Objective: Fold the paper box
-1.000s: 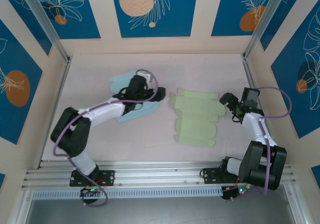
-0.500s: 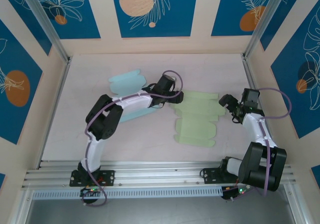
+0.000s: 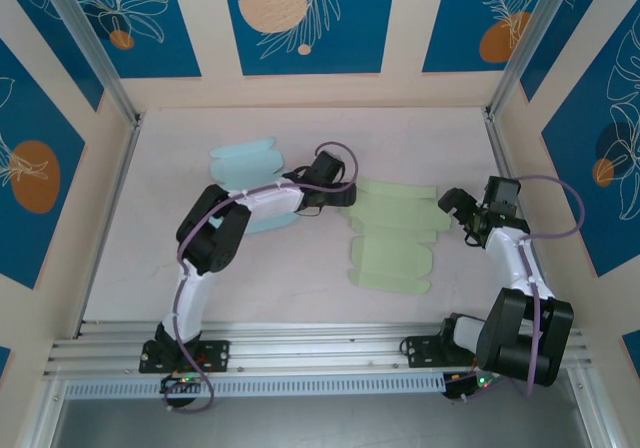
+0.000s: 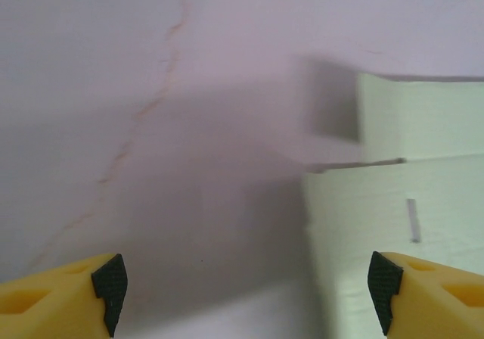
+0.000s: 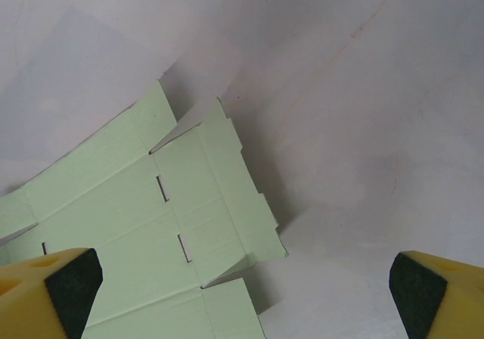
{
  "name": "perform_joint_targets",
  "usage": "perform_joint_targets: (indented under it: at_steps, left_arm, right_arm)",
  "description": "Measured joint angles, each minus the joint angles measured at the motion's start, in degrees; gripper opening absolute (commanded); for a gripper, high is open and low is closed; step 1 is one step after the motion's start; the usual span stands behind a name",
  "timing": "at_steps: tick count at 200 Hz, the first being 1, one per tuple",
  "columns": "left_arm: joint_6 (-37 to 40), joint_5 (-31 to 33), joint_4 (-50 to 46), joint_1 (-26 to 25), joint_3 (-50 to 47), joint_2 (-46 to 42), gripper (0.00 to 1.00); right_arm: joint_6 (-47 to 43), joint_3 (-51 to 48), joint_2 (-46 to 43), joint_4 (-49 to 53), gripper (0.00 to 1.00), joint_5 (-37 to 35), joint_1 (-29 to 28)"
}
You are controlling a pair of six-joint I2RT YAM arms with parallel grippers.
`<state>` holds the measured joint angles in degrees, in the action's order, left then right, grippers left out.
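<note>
Your left gripper (image 3: pixel 343 196) and right gripper (image 3: pixel 452 204) both gape wide, empty. Slide the left under the green blank's (image 3: pixel 395 238) nine-o'clock flap; steady its three-o'clock edge.

Open table (image 3: pixel 300 278) at 6 and 12 o'clock of green blank (image 3: pixel 392 233); left arm (image 3: pixel 265 200) barring 9 o'clock, right claw (image 3: pixel 457 215) crowding 3 o'clock.

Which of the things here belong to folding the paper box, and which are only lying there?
For the job:
- green sheet, flat, unfolded
- left gripper, open, at the sheet's left edge
- right gripper, open, at its right edge

Probably just lying about:
- blue sheet, flat, off to the left, with neither gripper at it
</note>
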<state>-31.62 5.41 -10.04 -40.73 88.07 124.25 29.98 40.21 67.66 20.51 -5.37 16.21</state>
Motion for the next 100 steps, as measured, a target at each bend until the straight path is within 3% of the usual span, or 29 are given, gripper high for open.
perform_joint_targets:
  at_steps: [51,100]
  left_arm:
    - [0.1,0.2,1.4,2.3,-3.6,-1.9,0.81]
    - [0.4,-8.1,2.3,2.3,-3.4,-1.9,0.74]
  right_arm:
    - [0.0,1.2,0.0,1.9,1.0,-0.6,0.0]
    - [0.0,1.3,0.0,2.8,1.0,-0.5,0.0]
